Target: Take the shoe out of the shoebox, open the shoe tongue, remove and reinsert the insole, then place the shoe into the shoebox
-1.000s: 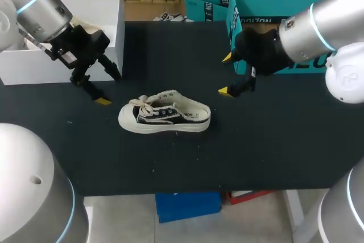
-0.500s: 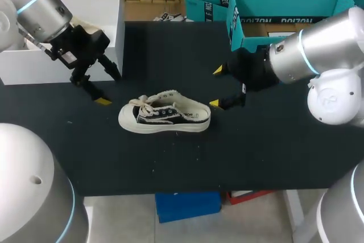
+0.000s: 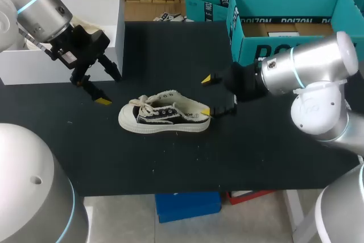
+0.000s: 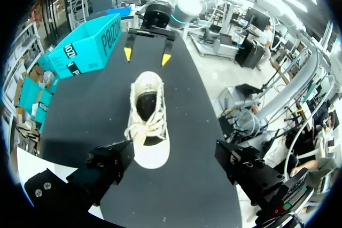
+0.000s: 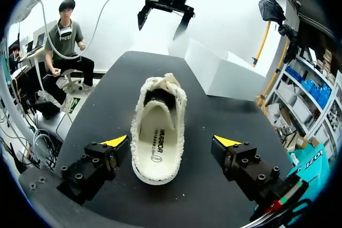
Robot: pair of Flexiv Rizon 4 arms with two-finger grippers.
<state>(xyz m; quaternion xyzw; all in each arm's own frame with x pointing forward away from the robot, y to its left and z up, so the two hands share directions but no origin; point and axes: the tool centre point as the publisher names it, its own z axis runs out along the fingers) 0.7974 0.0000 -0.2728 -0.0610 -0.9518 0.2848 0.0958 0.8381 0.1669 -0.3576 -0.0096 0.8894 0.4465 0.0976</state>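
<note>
Sneaker (image 3: pixel 165 118) of black canvas, with cream fleecy lining and a white rubber sole, stands on its sole in the middle of the black table (image 3: pixel 170 163), out in the open. Its toe points towards the left arm and its heel towards the right arm.

Now the right gripper (image 3: pixel 206 95): its fingers are spread wide and low at the heel end. From its own wrist camera the heel lies between the two yellow tips, with a gap on each side, so nothing is gripped. That view looks straight into the shoe's mouth at the cream insole (image 5: pixel 155 137), lying flat inside.

Over to the left gripper (image 3: pixel 108 88): it hangs near the toe end, well apart from the shoe, its fingers splayed wide and holding nothing. Cream laces (image 3: pixel 142 105) are tied in a bow over the front. Behind that arm, a white open-topped box (image 3: pixel 62 38) rests at the table's rear left corner.
</note>
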